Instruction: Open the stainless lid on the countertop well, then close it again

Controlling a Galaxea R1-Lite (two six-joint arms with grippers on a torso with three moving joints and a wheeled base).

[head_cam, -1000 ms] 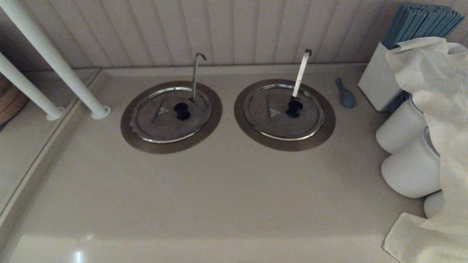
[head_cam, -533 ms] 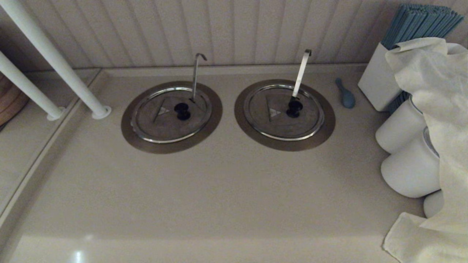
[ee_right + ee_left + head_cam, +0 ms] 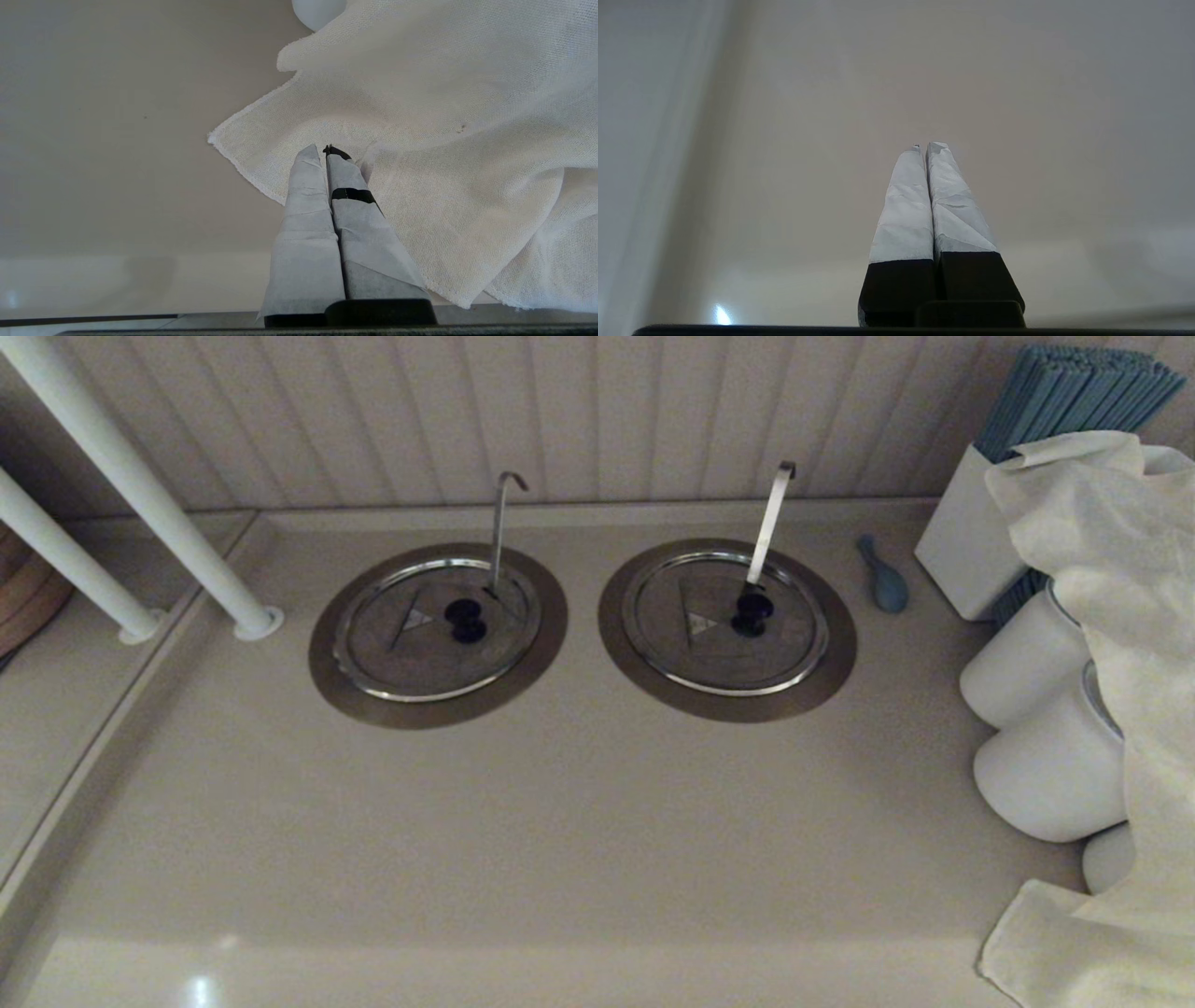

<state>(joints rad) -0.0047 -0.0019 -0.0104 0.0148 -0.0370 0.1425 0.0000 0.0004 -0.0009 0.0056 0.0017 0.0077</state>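
Stainless lid (image 3: 437,627) is seated flat in the countertop well (image 3: 334,681), back-left of the surface (image 3: 579,840), close to the panelled wall. It's the one with the thin dull-grey hooked rod (image 3: 500,527) standing up behind the black knob (image 3: 465,619). The twin lid (image 3: 724,622) with the bright flat strip (image 3: 771,518) sits to its right, not the target.

Neither arm shows in the head view. Left gripper (image 3: 926,148): fingers pressed together, holding nothing, over bare surface near the front edge. Right gripper (image 3: 322,151): also closed and empty, over the white cloth (image 3: 420,154) at front-right.

Key relation: the lid lies forward of both grippers, well apart, on the left half, so I'd judge the left arm nearer. The knob is the only grab point; the fingers would need to part first.

Materials: brushed-steel disc, shiny raised rim, small triangle mark, wide matte collar flush with the smooth beige top. The knob is small and round and could slip. The rod sits just behind the knob, so approach from the front.
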